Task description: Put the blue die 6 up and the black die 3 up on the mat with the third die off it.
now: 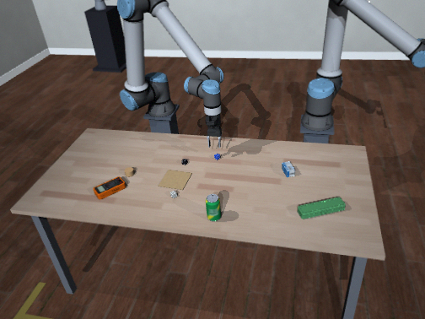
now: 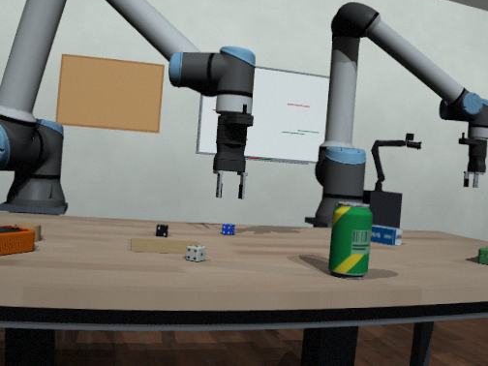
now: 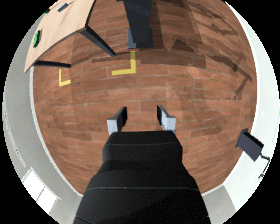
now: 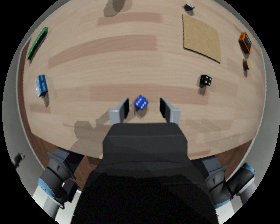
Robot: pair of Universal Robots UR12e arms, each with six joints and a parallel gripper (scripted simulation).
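Lowering next: keep the right gripper (image 1: 214, 142) (image 2: 230, 186) (image 4: 144, 104), wide open and holding nothing, centred over the small blue die (image 1: 217, 156) (image 2: 228, 229) (image 4: 141, 103). It sits on the wooden desk (image 1: 253, 227) (image 2: 271, 280) (image 4: 115, 70), off the mat (image 1: 175, 180) (image 2: 162, 246) (image 4: 201, 39); square your fingers to its faces.

You've 3 dice (image 1: 217, 156) (image 2: 228, 228) (image 4: 141, 102), 1 mat (image 1: 175, 180) (image 2: 162, 246) (image 4: 201, 39), 1 can (image 1: 213, 208) (image 2: 350, 240), 1 meter (image 1: 110, 187) (image 2: 16, 240) (image 4: 245, 43), 1 tan blk (image 1: 129, 171) (image 2: 30, 231) (image 4: 246, 64), 1 grn brick (image 1: 321, 208) (image 2: 483, 256) (image 3: 37, 38) (image 4: 37, 43), 1 blue/wht box (image 1: 288, 169) (image 2: 385, 234) (image 3: 62, 7) (image 4: 42, 85).

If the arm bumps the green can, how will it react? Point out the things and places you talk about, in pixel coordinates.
The green can (image 1: 213, 208) (image 2: 350, 241) stands upright and is taller than wide, so a high push would probably tip it. Its round wall suggests it could roll once down.
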